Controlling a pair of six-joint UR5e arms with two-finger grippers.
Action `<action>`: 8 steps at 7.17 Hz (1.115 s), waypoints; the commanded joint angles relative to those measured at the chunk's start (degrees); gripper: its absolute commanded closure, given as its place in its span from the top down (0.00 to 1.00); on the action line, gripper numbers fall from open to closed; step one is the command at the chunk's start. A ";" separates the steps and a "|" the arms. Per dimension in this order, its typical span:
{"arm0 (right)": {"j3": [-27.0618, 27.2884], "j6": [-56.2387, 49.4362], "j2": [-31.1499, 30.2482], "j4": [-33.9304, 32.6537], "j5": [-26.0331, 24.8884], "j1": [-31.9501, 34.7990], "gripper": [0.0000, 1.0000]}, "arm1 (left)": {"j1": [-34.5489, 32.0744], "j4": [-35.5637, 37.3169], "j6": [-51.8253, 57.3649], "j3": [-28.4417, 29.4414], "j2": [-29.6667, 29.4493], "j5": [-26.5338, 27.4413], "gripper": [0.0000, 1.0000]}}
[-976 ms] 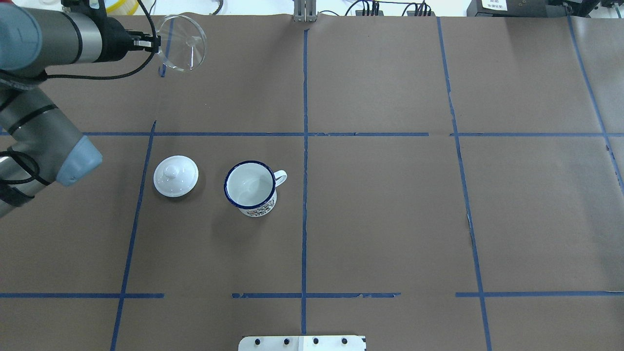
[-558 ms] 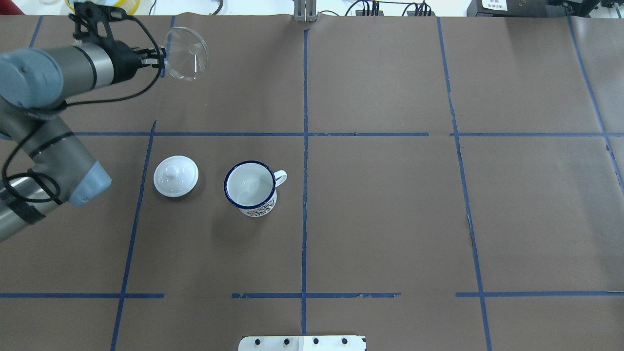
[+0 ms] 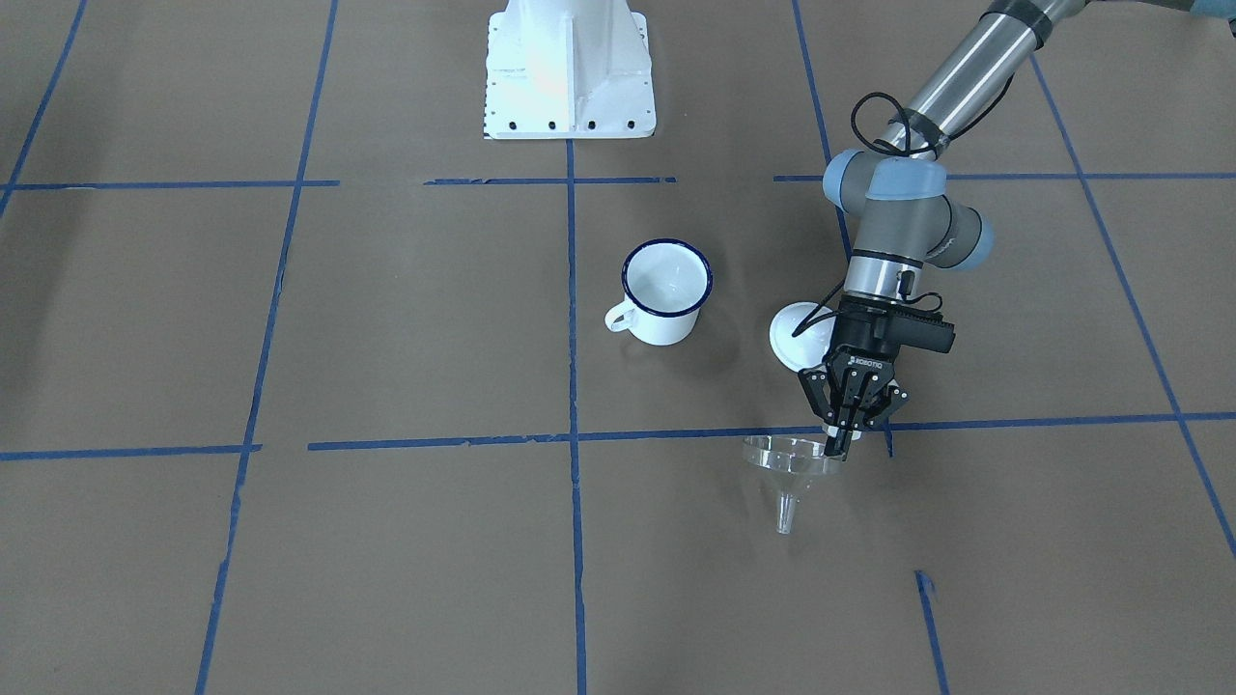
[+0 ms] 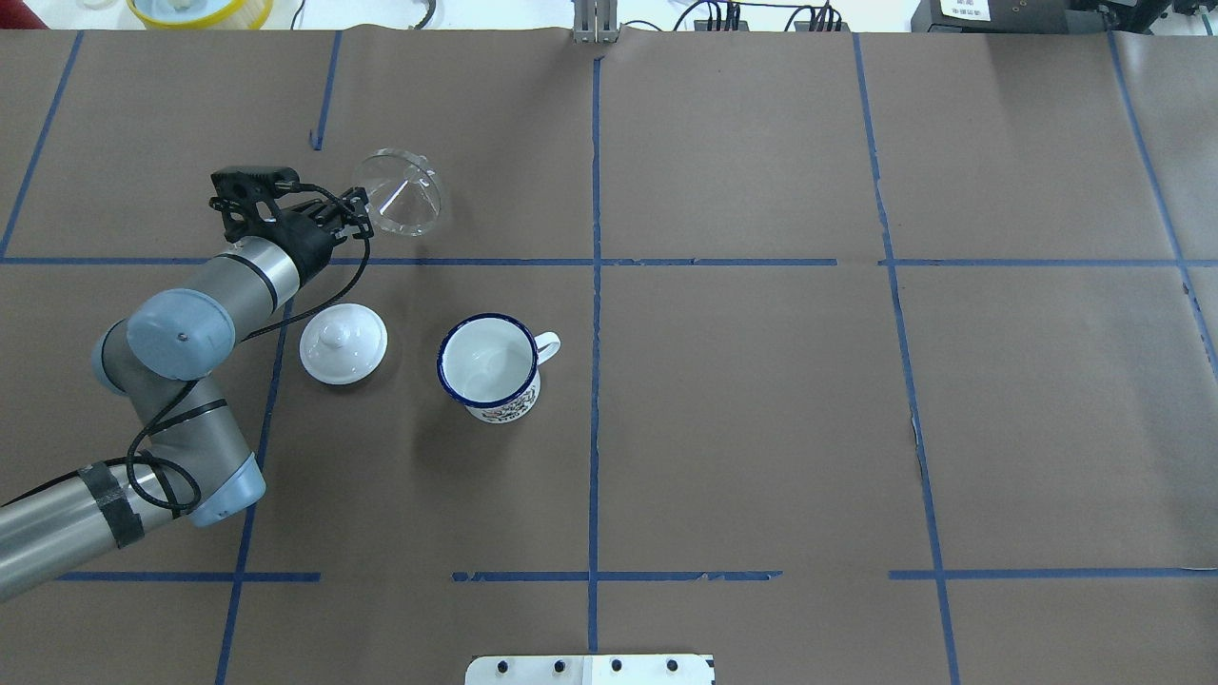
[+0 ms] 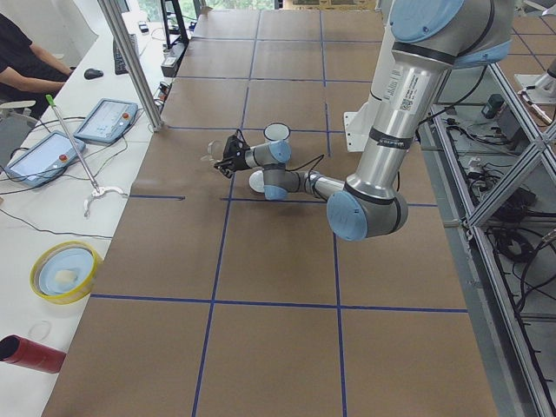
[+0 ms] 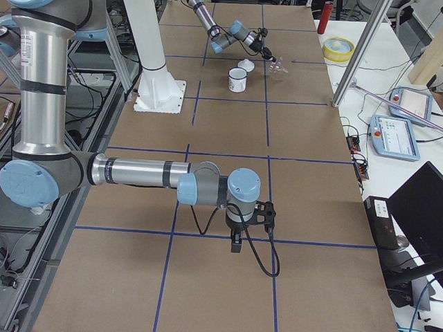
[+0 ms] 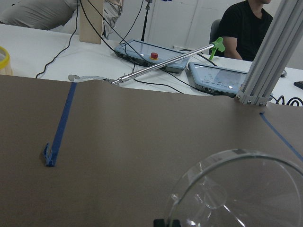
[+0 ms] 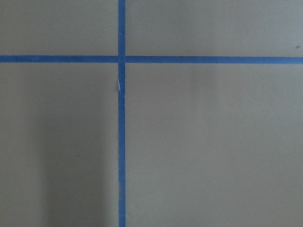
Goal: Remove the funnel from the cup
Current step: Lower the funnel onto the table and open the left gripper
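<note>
Brown paper taped with a grid of blue lines covers the table (image 4: pixel 761 428). At the upper left of the overhead view, the left gripper (image 4: pixel 360 215) has its fingers pinched together on the rim of the clear see-through funnel (image 4: pixel 400 192). Small white lettering on the gripper's black body seems to read ROBOTIQ. The funnel hangs spout down; whether its tip touches the paper is unclear. It is well apart from the white enamel cup with a dark blue rim (image 4: pixel 488 366). A white domed lid (image 4: pixel 343 343) lies left of the cup, partly hidden by the gripper in the front-facing view. The right gripper (image 6: pixel 236 242) shows only in the right side view — fingers apart.
</note>
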 commanded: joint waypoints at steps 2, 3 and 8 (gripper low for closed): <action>0.00 0.00 0.08 0.00 0.00 0.00 1.00 | -0.50 0.35 -1.97 2.38 -0.89 0.00 0.00; 0.00 0.00 -0.01 0.00 0.00 0.00 1.00 | -1.03 0.35 -1.97 3.69 -1.41 0.00 0.00; 0.00 0.00 -0.01 0.00 0.00 0.00 1.00 | -1.47 0.35 -1.80 4.67 -2.03 -0.79 1.00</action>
